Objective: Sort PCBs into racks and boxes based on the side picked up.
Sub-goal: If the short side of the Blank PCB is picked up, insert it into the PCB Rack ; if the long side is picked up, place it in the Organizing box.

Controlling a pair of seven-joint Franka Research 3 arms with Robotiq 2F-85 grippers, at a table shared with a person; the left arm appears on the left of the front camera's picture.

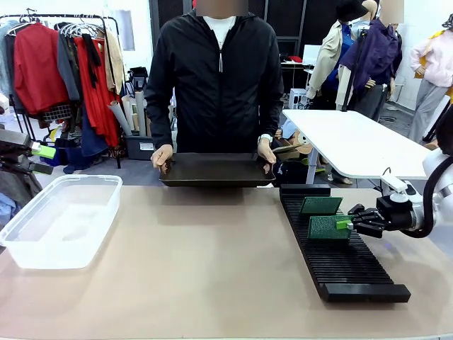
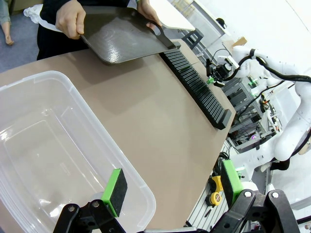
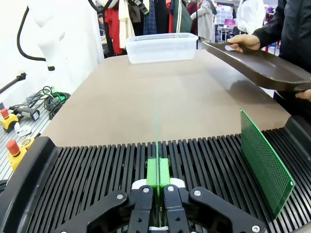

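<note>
Right gripper clamped on 1 PCB, upright in the rack at right — a 2nd PCB slotted just beyond. Left gripper spread wide above the box — far left.

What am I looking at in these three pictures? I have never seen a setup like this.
Two white robot arms share a table with a person. The front picture looks across it from the robot's side; the other two come from cameras on each wrist.

On the table lie a clear plastic box and a long black slotted rack. One green circuit board already stands in the rack. The right pincer is shut on a second board, upright over the slots; its wrist camera sees that board edge-on.

The left pincer is open above the box, holding nothing.

The person's hands hold a dark tray at the far edge.
</note>
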